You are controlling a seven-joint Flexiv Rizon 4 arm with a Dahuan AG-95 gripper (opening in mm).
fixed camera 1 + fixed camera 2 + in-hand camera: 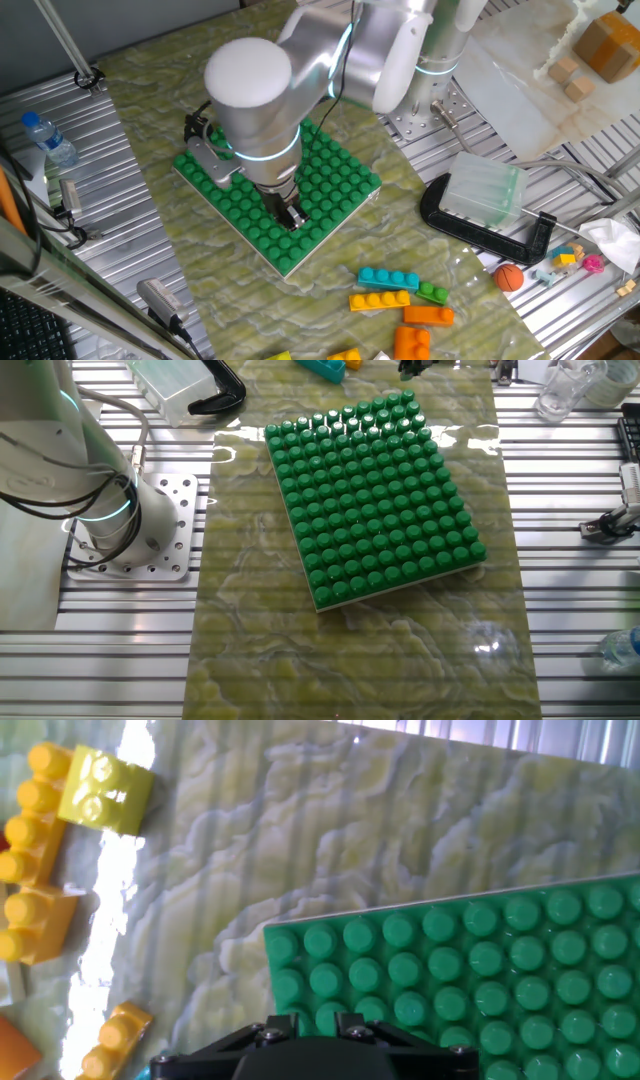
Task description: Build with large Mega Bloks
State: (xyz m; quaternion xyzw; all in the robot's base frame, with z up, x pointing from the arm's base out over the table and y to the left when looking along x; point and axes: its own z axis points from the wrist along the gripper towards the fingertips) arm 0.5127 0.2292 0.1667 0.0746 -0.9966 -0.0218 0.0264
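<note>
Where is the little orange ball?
In one fixed view the ball lies at the right, off the mat, just below the black clamp.

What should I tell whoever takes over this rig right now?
Claw: hangs over the near edge of the green baseplate, holding nothing visible; open or shut can't be told.
Bricks: cyan brick, yellow brick, green brick and orange bricks lie loose on the mat beside the baseplate.
Done: nothing on the baseplate yet.
Left: pick up bricks and build.
</note>
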